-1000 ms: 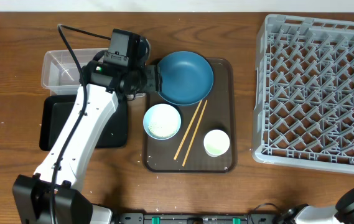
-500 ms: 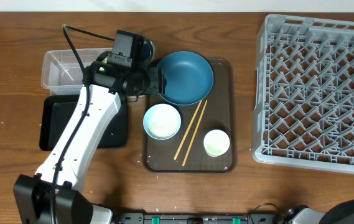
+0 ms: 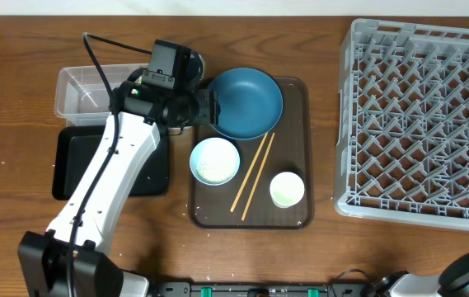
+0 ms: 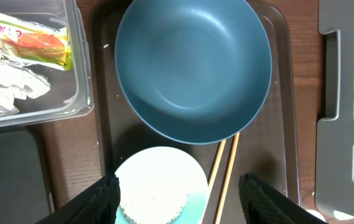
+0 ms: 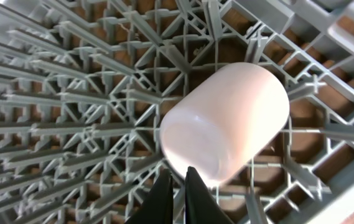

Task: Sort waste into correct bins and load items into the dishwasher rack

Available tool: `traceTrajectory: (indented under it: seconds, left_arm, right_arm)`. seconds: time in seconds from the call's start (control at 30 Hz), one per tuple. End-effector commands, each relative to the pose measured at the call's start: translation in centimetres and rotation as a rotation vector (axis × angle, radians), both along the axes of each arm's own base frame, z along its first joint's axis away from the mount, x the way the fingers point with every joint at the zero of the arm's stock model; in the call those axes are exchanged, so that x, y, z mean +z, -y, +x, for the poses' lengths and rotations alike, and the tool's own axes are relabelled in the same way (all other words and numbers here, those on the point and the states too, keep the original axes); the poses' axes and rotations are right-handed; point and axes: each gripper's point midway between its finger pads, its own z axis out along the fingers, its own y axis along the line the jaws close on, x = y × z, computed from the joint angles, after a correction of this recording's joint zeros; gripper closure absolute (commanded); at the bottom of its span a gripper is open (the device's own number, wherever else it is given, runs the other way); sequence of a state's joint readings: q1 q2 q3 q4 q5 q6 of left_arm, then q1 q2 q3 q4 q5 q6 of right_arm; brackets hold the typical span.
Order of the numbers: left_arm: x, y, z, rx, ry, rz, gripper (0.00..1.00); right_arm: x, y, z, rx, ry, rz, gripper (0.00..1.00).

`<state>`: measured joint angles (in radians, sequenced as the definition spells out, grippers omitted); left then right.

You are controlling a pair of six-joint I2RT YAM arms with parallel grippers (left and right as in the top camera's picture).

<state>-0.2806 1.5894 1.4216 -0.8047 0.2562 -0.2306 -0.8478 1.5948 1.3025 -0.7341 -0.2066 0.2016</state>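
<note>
My left gripper (image 4: 180, 200) hangs open over the brown tray, just above the white bowl (image 4: 159, 186) that holds rice grains. Beyond it lies the blue plate (image 4: 192, 68), and the wooden chopsticks (image 4: 224, 177) lie to its right. The clear tub (image 4: 80, 74) holds the snack wrapper (image 4: 37, 40) and crumpled tissue (image 4: 5, 87). A white cup (image 5: 226, 124) lies on its side in the grey rack (image 5: 71, 106). My right gripper (image 5: 178, 190) is shut with nothing in it, its tips at the cup's near edge. Another cup (image 3: 287, 189) stands on the tray.
The brown serving tray (image 3: 298, 92) carries the plate (image 3: 246, 102), bowl (image 3: 214, 160) and chopsticks (image 3: 252, 173). The black tray (image 3: 71, 161) lies under my left arm, in front of the tub (image 3: 86, 89). The rack (image 3: 419, 115) fills the right side.
My left arm shifted slightly right toward the plate, then held still. The right arm's part at the bottom right edge has come slightly back into view.
</note>
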Motion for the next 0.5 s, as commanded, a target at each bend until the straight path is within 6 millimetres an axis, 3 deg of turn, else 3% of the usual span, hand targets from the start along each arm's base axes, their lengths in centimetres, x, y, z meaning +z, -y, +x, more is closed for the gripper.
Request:
traceTrajectory:
  seconds: [0.0, 0.17, 0.2, 0.3, 0.4, 0.47]
  left_arm:
    - [-0.2, 0.1, -0.1, -0.013, -0.005, 0.004, 0.36]
    - [-0.2, 0.1, -0.1, -0.013, -0.005, 0.004, 0.36]
    - [-0.2, 0.1, -0.1, -0.013, -0.005, 0.003, 0.36]
    - [-0.2, 0.1, -0.1, -0.013, -0.005, 0.003, 0.36]
    - [-0.2, 0.1, -0.1, -0.013, -0.005, 0.003, 0.36]
    - [-0.2, 0.1, -0.1, -0.013, -0.005, 0.003, 0.36]
  right_arm:
    - [-0.9, 0.7, 0.3, -0.009, -0.008, 0.001, 0.92]
    - [-2.0, 2.6, -1.4, -0.084, -0.111, -0.064, 0.95]
    - [-1.9, 3.0, -1.9, -0.109, -0.131, -0.079, 0.99]
    - [-1.1, 3.5, -2.7, -0.171, -0.116, -0.086, 0.98]
    - [0.6, 3.7, -2.6, -0.199, -0.068, -0.107, 0.92]
    - [2.0, 3.5, -2.3, -0.188, -0.026, -0.131, 0.79]
